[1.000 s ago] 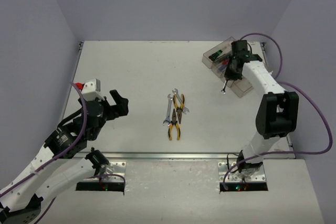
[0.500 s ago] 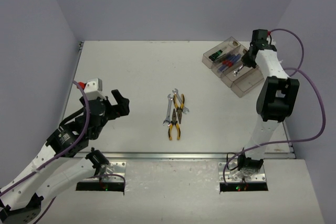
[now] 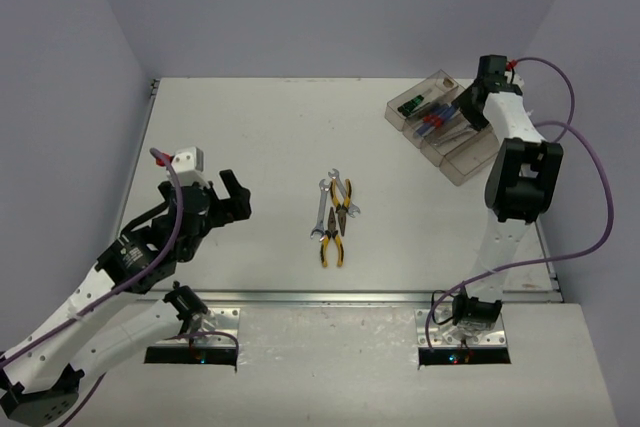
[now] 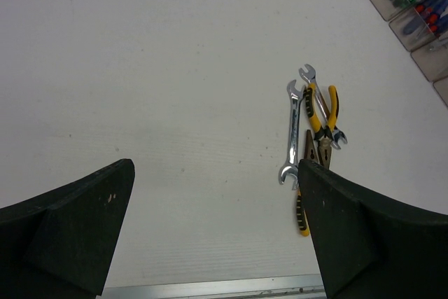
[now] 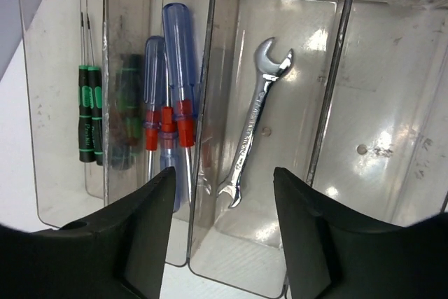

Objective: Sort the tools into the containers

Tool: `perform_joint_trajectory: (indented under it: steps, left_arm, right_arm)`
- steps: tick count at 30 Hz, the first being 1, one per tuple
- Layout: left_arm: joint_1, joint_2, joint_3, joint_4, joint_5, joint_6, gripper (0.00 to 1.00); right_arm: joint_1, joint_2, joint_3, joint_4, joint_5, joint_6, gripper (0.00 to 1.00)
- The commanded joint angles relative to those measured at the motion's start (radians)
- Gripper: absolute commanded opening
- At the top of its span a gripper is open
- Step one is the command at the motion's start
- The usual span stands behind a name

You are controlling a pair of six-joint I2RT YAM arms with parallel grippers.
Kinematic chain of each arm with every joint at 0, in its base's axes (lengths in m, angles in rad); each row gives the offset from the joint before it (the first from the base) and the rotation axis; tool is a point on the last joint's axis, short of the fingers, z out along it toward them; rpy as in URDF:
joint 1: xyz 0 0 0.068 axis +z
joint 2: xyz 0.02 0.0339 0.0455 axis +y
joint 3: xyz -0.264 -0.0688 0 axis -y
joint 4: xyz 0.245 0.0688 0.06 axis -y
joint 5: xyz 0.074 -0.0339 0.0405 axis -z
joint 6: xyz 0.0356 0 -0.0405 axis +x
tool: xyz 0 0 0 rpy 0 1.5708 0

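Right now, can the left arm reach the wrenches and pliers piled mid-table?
Probably yes. The left gripper is open and empty, the wrenches and pliers lie just ahead of it on the table, and nothing stands between them.

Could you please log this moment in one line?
right gripper: open over bin, wrench inside | left gripper: open | table: two wrenches, two pliers

On my screen the white worktop [image 3: 250,147] looks matte, with a few faint dark specks. Pale lavender walls [image 3: 330,7] stand along its left, far and right sides. I see a silver metal rail [image 3: 330,297] along its near edge. Nearer still is a scuffed grey ledge [image 3: 330,357], with one metal plate [image 3: 225,319] at the left and another plate [image 3: 495,332] at the right.
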Motion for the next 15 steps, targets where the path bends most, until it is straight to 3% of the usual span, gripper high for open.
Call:
perform_joint_trajectory:
  steps: [1, 4, 8, 11, 13, 15]
  left_arm:
    - [0.008, 0.019, 0.0, 0.043, 0.006, 0.016, 1.0]
    - [0.009, 0.033, 0.002, 0.044, 0.006, 0.018, 1.0]
    - [0.022, 0.104, 0.022, 0.021, 0.007, 0.005, 1.0]
    - [0.022, 0.2, 0.064, -0.006, 0.09, -0.039, 1.0]
    - [0.017, 0.291, 0.081, 0.024, 0.2, -0.058, 1.0]
    - [0.009, 0.358, 0.071, 0.091, 0.224, -0.063, 1.0]
  right_arm:
    - [0.006, -0.093, -0.035, 0.07, -0.044, 0.013, 0.65]
    - [0.048, -0.171, -0.055, 0.072, -0.113, -0.032, 0.69]
    - [0.2, -0.333, -0.153, 0.052, -0.175, -0.214, 0.72]
    - [0.35, -0.492, -0.339, 0.019, -0.183, -0.328, 0.73]
    - [0.417, -0.585, -0.5, 0.013, -0.188, -0.348, 0.72]
    - [0.458, -0.686, -0.639, 0.041, -0.219, -0.336, 0.72]
